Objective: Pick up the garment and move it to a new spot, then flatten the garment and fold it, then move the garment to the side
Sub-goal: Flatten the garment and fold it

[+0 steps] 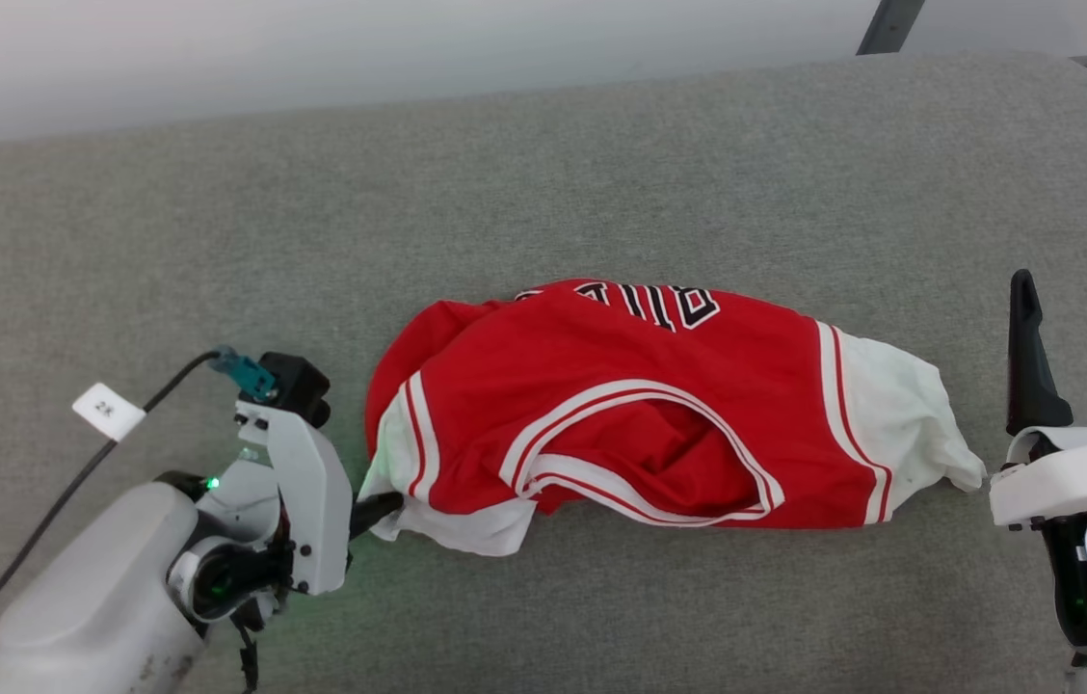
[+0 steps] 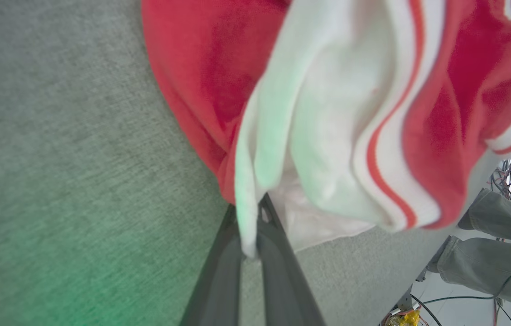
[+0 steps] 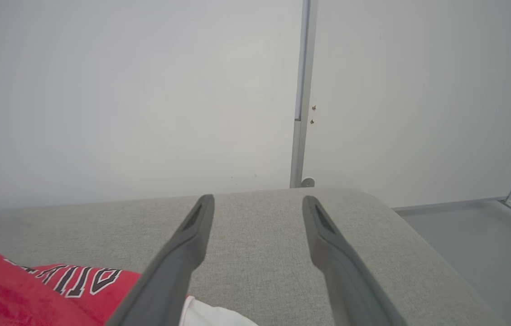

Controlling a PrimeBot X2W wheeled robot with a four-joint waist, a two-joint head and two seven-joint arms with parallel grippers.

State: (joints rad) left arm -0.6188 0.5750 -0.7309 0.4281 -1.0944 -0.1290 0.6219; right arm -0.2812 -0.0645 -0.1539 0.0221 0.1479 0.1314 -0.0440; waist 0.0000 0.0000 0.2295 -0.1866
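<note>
- Grey woven surface [image 1: 601, 145], wide and padded, rounded at its far right corner, with a pale wall [image 1: 312, 48] behind it.
- Item: the garment [image 1: 621, 405], a red jersey. It lies crumpled near the middle of the surface, toward the robot's side.
- Long axis: runs left to right across the robot's front, one white sleeve at each end. The black lettering [image 1: 649, 304] sits on the far edge. The trimmed neck opening [image 1: 659, 453] gapes toward the robot.
- Left gripper [image 1: 380, 509]: lies low at the garment's left end, fingers aimed right along the long axis. In the left wrist view its jaws stand pressed together on the thin edge of the left sleeve [image 2: 323, 136], with cloth pinched between the fingertips. The whole garment lies to the right of this grip.
- Right gripper [image 1: 1066, 289]: jaws wide apart and holding nothing, fingers pointing at the far edge. It stands just beyond the tip of the right sleeve [image 1: 900, 405], near it but not touching.
- Nearer arm: the left, which has contact. The right is a short reach from the other end.
- Judgement: the pick-up is in hand, with flattening and folding not yet begun. A lift from the left sleeve alone would likely trail the rest of the cloth rightward, so clearance should be reckoned along that axis.
- Background, left wrist view: a person's trousered legs [image 2: 495, 240] past the surface's edge.
</note>
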